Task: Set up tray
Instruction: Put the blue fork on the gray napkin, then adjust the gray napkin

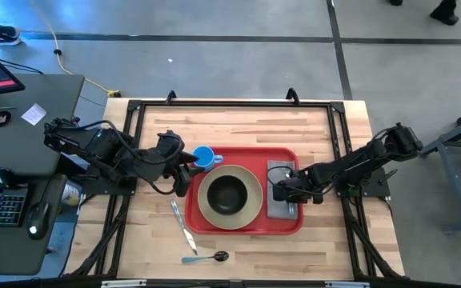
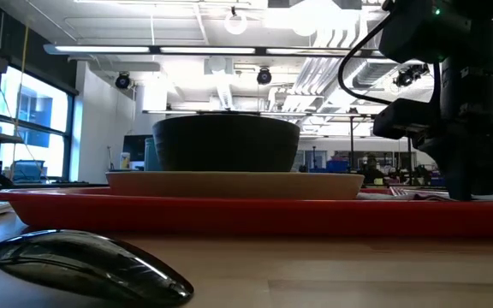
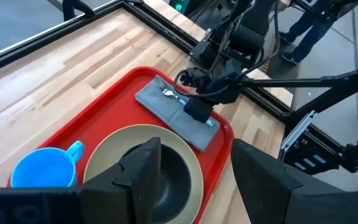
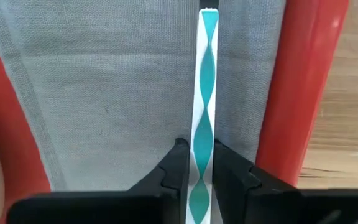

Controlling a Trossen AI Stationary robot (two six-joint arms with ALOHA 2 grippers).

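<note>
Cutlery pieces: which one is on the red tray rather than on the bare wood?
The teal-and-white-handled fork, pinched by the right claw over the grey cloth napkin; the knife and spoon lie on wood.

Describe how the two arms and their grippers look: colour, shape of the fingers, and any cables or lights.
Both arms are black, built of jointed segments. A loose black cable loops beside the left gripper and another near the right gripper. The fingers are dark, broad and angular, with matte faceted surfaces; on the right gripper they taper to narrow tips. A small green light glows on the right arm.
</note>
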